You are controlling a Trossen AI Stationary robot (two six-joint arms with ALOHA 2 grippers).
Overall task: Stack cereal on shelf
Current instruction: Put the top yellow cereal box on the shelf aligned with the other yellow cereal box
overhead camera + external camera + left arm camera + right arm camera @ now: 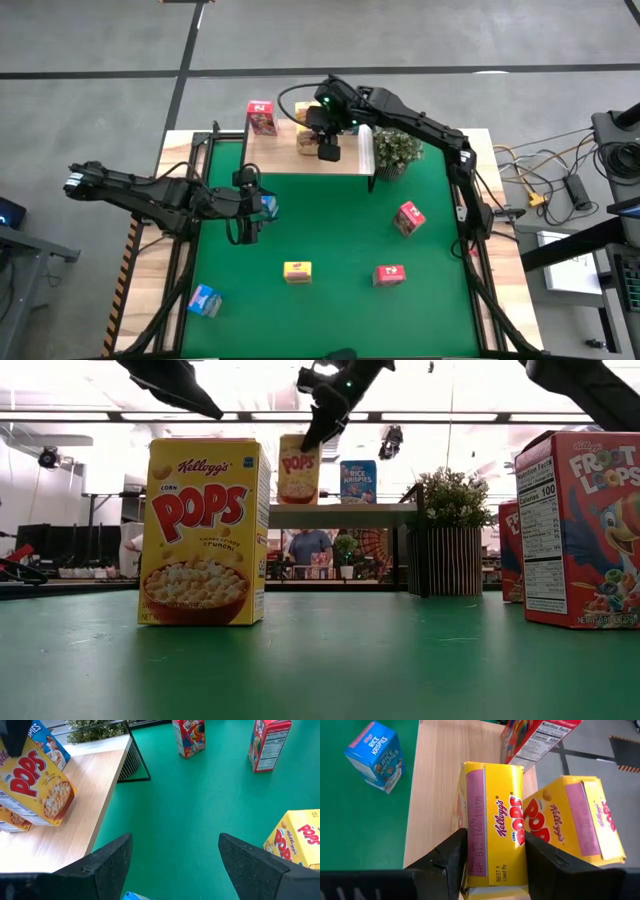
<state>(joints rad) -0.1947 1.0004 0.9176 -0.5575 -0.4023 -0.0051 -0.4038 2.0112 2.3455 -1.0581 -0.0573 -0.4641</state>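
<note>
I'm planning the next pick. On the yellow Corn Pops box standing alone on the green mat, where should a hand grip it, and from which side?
Grip the yellow box near its top, coming straight down from above, fingers on its broad front and back. It stands upright with free green mat all round, and that depth is probably its narrowest span.
</note>
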